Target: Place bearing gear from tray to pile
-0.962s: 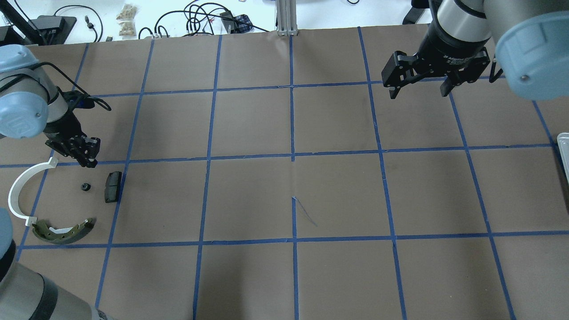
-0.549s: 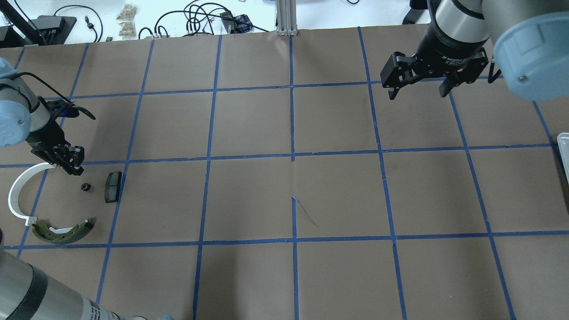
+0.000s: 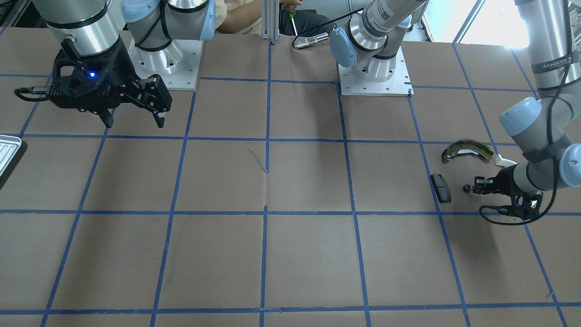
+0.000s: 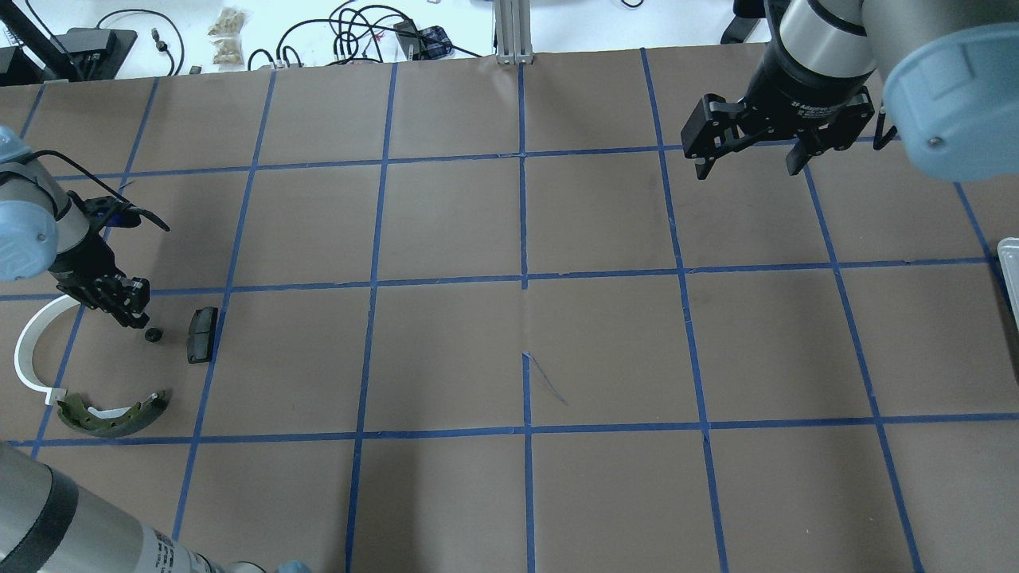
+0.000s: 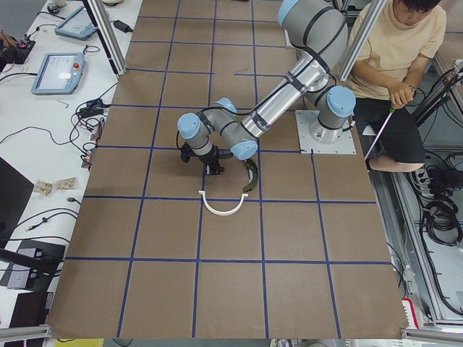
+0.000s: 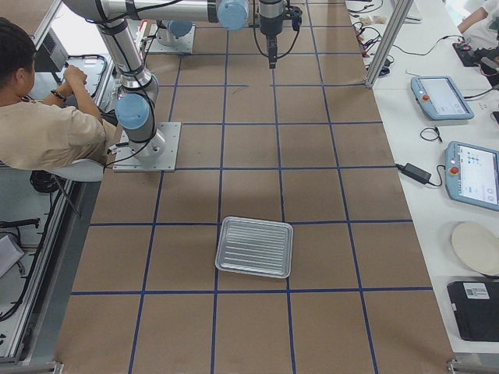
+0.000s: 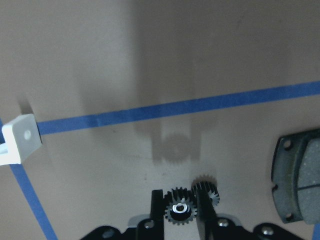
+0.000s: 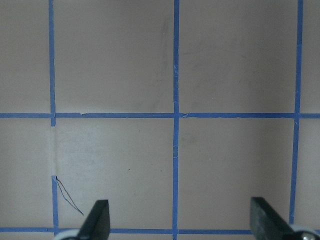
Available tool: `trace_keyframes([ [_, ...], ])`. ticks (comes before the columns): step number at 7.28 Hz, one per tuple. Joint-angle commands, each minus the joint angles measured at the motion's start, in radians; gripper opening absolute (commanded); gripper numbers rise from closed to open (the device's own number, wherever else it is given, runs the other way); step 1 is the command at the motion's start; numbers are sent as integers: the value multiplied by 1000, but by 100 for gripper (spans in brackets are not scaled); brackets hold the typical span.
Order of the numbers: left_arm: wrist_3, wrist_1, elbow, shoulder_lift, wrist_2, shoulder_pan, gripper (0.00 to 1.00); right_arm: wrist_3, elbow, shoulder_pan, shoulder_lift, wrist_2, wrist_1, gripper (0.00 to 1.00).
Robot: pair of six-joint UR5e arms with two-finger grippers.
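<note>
While the left gripper (image 4: 131,317) hangs low over the brown paper just beside the black brake pad (image 4: 202,334), its fingers are drawn in narrow. From its wrist camera they look pinched on a small toothed bearing gear (image 7: 180,210) with a shiny centre, held right at their tips. A second gear (image 4: 154,335), dark and much the same, lies on the paper between those tips and the pad, touching neither as far as the overhead view shows.

The white plastic half-ring (image 4: 32,350) curves on the far side of the gripper from the pad. The olive brake shoe (image 4: 115,414) lies near the pad, a little closer to the robot, with one end against the ring's end.

Well apart from the pad, across the taped table, the right gripper (image 4: 748,169) hovers above the paper with its fingers spread wide and nothing between them. Farther still from the pad, at the opposite end of the table, the ribbed metal tray (image 6: 254,247) sits flat.
</note>
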Motion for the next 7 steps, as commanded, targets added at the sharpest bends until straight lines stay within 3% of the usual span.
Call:
trace_keyframes([
  [1,15,36,-43,17,4,4,0,0,0,0,0,0,0,100],
  [6,32,38,-48,18,5,20,0,1,0,0,0,0,0,100],
  [7,32,36,-46,20,5,20,26,2,0,0,0,0,0,100],
])
